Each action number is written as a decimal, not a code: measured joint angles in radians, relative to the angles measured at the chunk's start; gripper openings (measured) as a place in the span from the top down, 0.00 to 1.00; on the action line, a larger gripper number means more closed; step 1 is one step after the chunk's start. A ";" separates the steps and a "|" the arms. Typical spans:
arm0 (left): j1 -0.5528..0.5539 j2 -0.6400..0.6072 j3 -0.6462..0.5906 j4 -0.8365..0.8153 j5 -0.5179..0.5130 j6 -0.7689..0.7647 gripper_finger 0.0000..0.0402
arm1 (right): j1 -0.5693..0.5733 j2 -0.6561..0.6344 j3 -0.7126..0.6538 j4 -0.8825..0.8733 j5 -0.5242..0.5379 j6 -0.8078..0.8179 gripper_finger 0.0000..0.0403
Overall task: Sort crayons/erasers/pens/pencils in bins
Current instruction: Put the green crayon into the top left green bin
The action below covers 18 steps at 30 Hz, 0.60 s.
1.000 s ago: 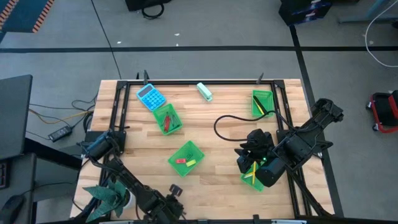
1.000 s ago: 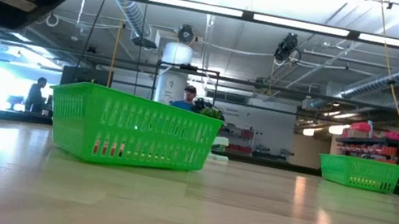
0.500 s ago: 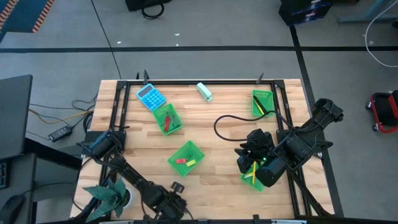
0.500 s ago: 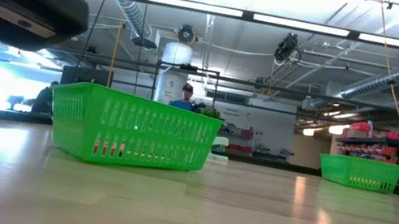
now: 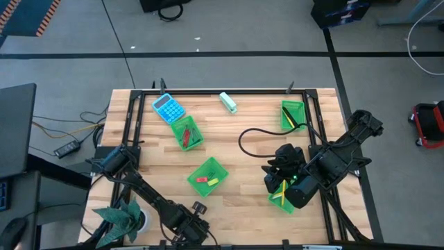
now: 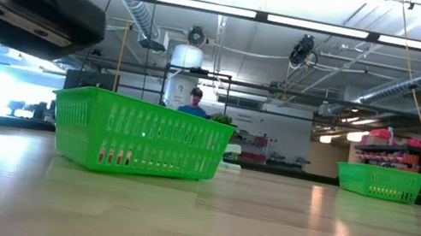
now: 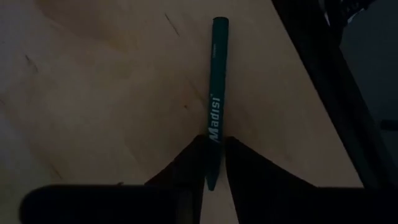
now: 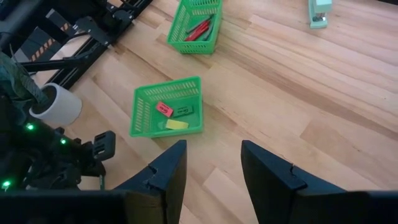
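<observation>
The left pincer [image 7: 213,163], at the counter's [image 5: 243,156] six o'clock edge, is closing on a dark pen [image 7: 215,99] lying flat on the wood, near one end. The pen looks light, stiff and slick; an end grip may let it swing. The right pincer [image 8: 212,163] hangs open, empty, over the four o'clock bin [image 5: 282,201].

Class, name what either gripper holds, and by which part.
The left gripper holds nothing yet but is closing on a dark pen near one end; the right gripper holds nothing.

Four bins [image 5: 208,176], three erasers [image 8: 164,109], one calculator [image 5: 167,107], one pen [image 7: 216,118].
</observation>
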 joint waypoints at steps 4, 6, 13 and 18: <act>0.008 0.001 0.000 -0.004 0.000 0.015 0.87 | 0.000 0.000 0.000 -0.009 0.000 0.000 0.61; 0.013 0.001 0.000 -0.003 0.002 0.007 0.89 | 0.000 0.000 0.000 -0.009 0.000 0.000 0.61; 0.023 -0.035 -0.004 0.001 -0.001 -0.096 0.92 | 0.000 0.000 0.000 -0.019 0.000 0.000 0.61; 0.028 -0.069 -0.010 -0.043 -0.019 -0.143 0.90 | 0.000 0.000 0.000 -0.032 0.000 0.000 0.61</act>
